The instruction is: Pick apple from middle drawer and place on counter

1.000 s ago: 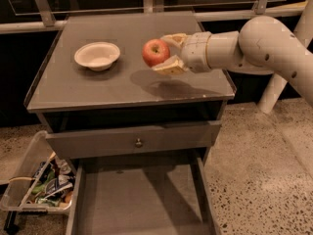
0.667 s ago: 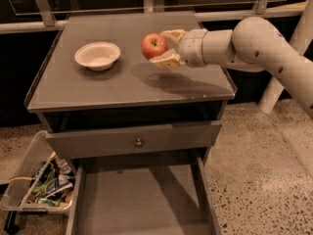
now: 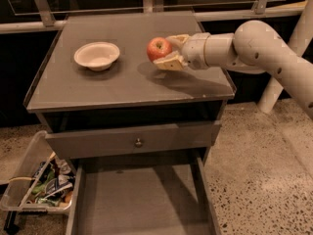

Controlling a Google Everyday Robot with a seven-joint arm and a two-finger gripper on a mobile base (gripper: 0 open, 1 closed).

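The red apple [image 3: 157, 48] with yellowish patches is held in my gripper [image 3: 168, 53], whose pale fingers [image 3: 168, 62] are shut on it from the right. It hangs a little above the grey counter [image 3: 98, 89], right of centre, casting a shadow just below. The white arm reaches in from the right. The middle drawer [image 3: 139, 202] stands pulled open at the bottom, its flat dark-grey floor bare.
A white bowl [image 3: 97, 56] sits on the counter's left half. A shut drawer front with a round knob [image 3: 139, 142] lies below the counter. A clear bin of packets [image 3: 41, 185] stands on the floor at lower left. A rail runs behind.
The gripper has carried the apple a little down and back over the counter, and the arm has swung slightly leftward.
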